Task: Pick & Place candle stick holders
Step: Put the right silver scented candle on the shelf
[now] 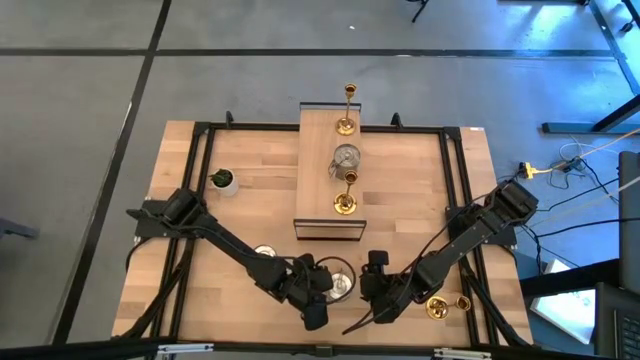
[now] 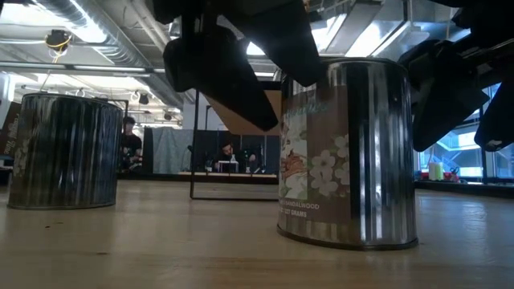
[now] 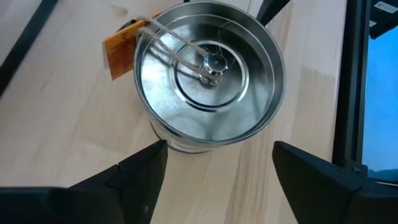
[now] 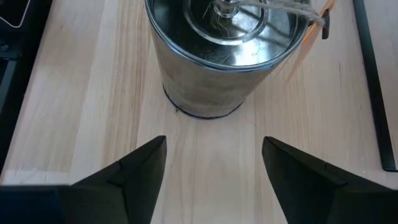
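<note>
A squat silver holder (image 1: 342,283) stands upright on its base near the table's near edge; it also shows in the low view (image 2: 345,152). It is a lidded tin with a tag on a string (image 3: 121,46). My left gripper (image 3: 217,149) is open just to its left and above (image 1: 318,298). My right gripper (image 4: 214,143) is open just to its right (image 1: 375,288). A second silver holder (image 1: 264,254) stands to the left (image 2: 64,152). A gold candlestick (image 1: 446,306) lies on its side near the right arm.
A raised wooden board (image 1: 318,170) at the table's middle carries two upright gold candlesticks (image 1: 346,110) (image 1: 345,195) and a silver holder (image 1: 346,157). A small white pot with a green plant (image 1: 223,181) stands at the left. Black frame rails (image 1: 455,190) run along the table's sides.
</note>
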